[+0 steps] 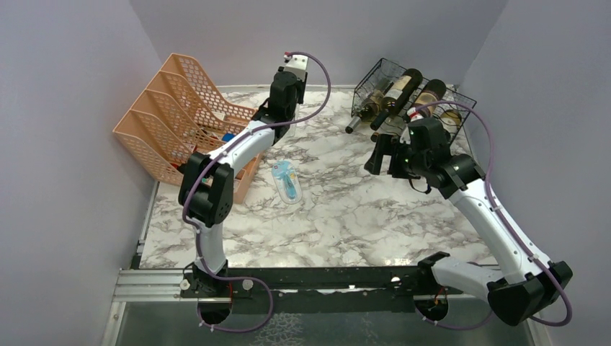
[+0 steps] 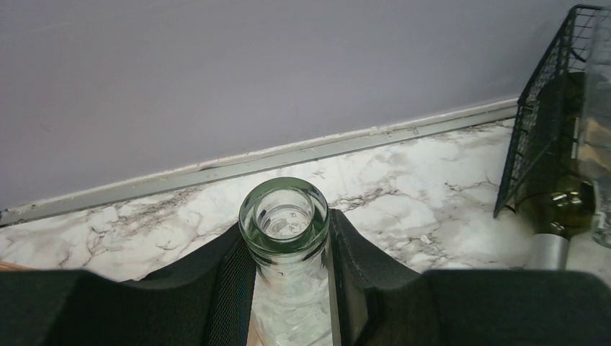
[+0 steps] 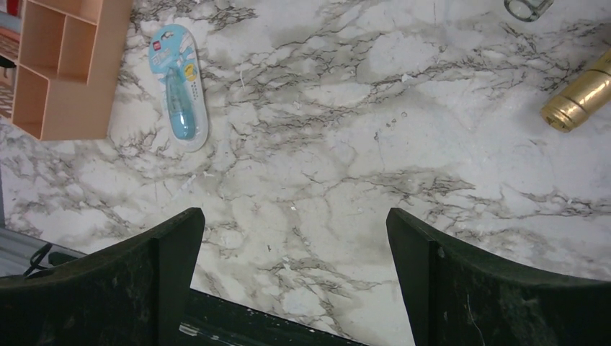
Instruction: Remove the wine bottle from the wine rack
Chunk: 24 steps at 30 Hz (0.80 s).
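Nearest, the right gripper (image 3: 293, 220) hangs over bare table (image 1: 346, 216), jaws spread as wide as they go and holding nothing; a packet (image 1: 288, 180) lies flat to its left, well apart. Just beyond the gripper, the rack (image 1: 372, 76) sits at the far right; a silver-capped bottle (image 1: 364, 114) and a gold-capped bottle (image 3: 576, 104) lie in it, necks poking out toward the near left, that is, toward the right gripper. Farther back, at far centre, the left gripper (image 2: 287, 241) is clamped tight on the neck of a clear bottle (image 2: 287, 295), just under the lip; the mouth is open, with no cap.

This clear bottle looks to be the task's thing, and it is already off the rack, lying to the rack's left with open marble between; its long axis runs roughly upright, mouth up, body below the fingers; whether its base touches the table I cannot tell. What is left, I judge, is the setting down: straight down along the bottle's own axis, then loosing the jaws. Room is fair: the wall (image 2: 216, 72) is near behind, the organizer (image 1: 166, 122) is to the left and the rack to the right, so the free side is toward near centre. The right arm is nearer the rack, but the left has the bottle; a tilted release could topple it.
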{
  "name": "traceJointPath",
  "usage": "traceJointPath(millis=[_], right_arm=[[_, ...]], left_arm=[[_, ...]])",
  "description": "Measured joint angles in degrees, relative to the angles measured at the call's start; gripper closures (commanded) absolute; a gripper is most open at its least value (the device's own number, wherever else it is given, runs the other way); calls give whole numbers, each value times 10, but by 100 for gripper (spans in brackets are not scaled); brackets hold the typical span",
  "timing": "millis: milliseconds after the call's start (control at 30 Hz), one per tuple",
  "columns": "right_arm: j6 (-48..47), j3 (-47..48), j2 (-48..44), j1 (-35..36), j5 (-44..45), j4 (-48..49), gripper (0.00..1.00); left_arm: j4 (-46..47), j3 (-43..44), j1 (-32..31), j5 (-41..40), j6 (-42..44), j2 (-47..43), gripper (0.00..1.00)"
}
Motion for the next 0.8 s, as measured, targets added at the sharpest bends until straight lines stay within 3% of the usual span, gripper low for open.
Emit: traceJointPath(millis=[533, 633, 800], right_arm=[[-66, -2, -18, 0, 19, 42, 0], [-70, -2, -13, 0, 19, 43, 0], [-72, -1, -11, 0, 21, 43, 1]], left_arm=[[0, 33, 34, 69, -50, 55, 99], [4, 31, 37, 69, -61, 54, 90], [40, -9, 40, 71, -65, 37, 63]])
